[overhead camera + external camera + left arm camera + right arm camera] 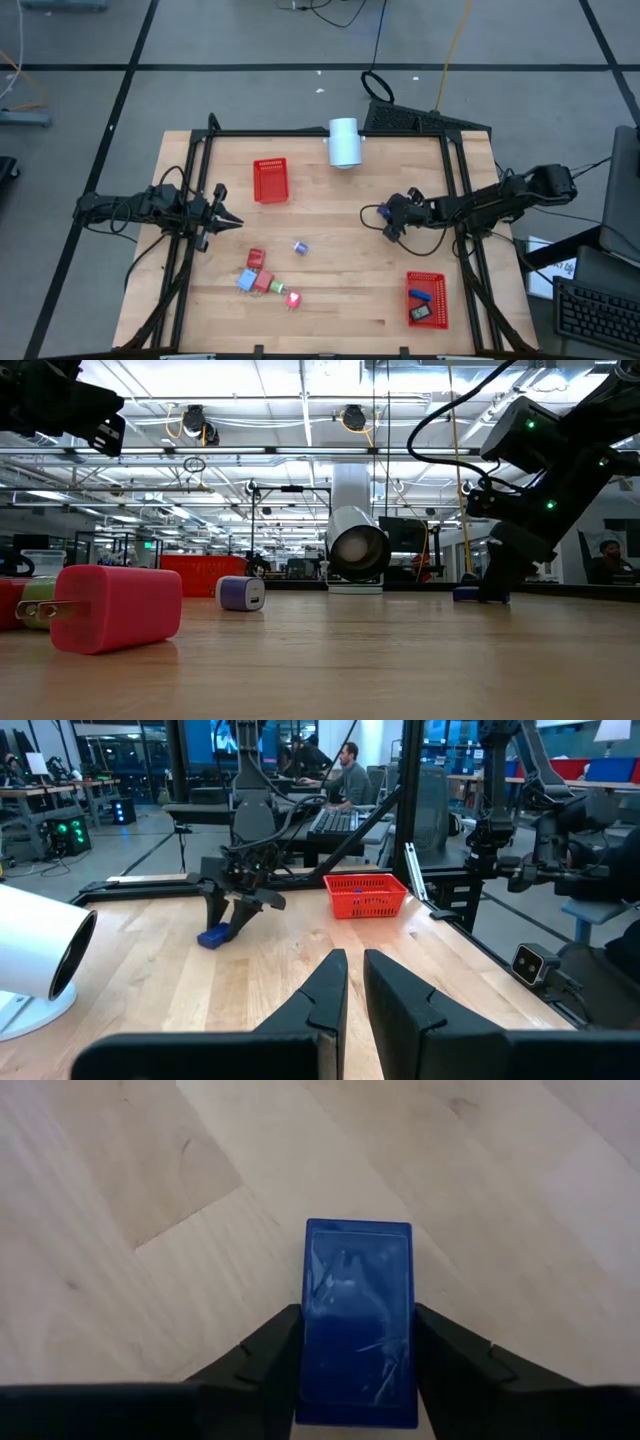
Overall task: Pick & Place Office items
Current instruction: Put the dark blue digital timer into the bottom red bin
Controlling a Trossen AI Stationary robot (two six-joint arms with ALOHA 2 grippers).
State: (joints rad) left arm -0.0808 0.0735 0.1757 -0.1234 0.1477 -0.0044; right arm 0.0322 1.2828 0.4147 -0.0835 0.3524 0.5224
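My right gripper (386,218) stands right of the table's middle, pointing down at a dark blue flat piece (358,1320), and is shut on it. My left gripper (231,221) hovers shut and holding nothing near the left side; its fingers (330,982) point across the table. Near the front left lie a red piece (255,258), a light blue piece (245,282), a red and green piece (265,284) and a bright red piece (293,298). A tiny bluish-white piece (300,246) lies apart from them. All rest flat on the wood. My right gripper pinches the dark blue piece by its two long sides (312,1360), one finger on each, near the end closest to the wrist. The fingers (214,905) come from above, slanting down, and lie along the piece. The piece (213,935) rests on the table.
A red mesh basket (270,181) stands at the far left-centre. A second basket (437,280) at the near right holds a blue and a black piece. A white cylinder (344,142) lies at the far edge. Bare wood lies between the two arms.
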